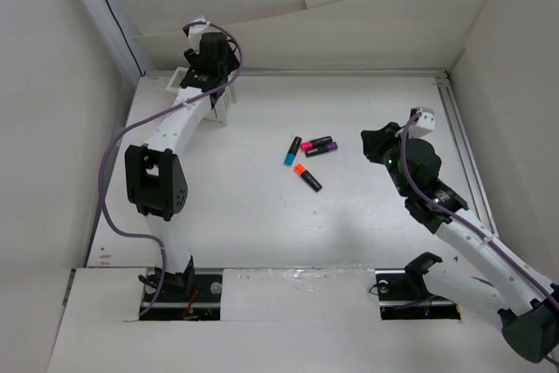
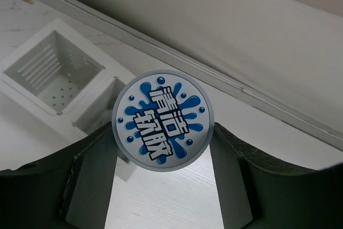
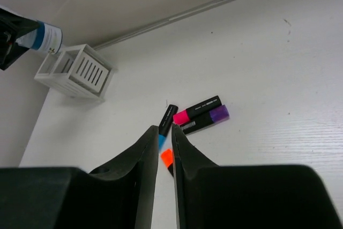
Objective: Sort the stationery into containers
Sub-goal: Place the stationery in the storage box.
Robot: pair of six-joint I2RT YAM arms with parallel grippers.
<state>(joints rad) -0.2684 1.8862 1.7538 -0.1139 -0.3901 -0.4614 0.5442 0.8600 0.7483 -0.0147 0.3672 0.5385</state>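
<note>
My left gripper (image 1: pixel 210 65) is shut on a grey-blue round cylinder (image 2: pixel 163 120) with a blue splash label. It holds the cylinder in the air by the white slatted basket (image 2: pixel 32 60) at the far left; the near compartment looks empty. The basket (image 1: pixel 224 109) is partly hidden by the arm in the top view. Four markers lie mid-table: blue-ended (image 1: pixel 292 151), pink-ended (image 1: pixel 316 142), purple-ended (image 1: pixel 324 150) and orange-ended (image 1: pixel 307 176). My right gripper (image 1: pixel 376 148) hovers right of them, jaws nearly together and empty. In the right wrist view the markers (image 3: pixel 195 110) lie beyond its fingertips (image 3: pixel 151 132).
White walls close in the table on the left, back and right. A metal rail (image 1: pixel 463 155) runs along the right edge. The right wrist view shows the basket (image 3: pixel 75 71) with the held cylinder (image 3: pixel 47 36) above it.
</note>
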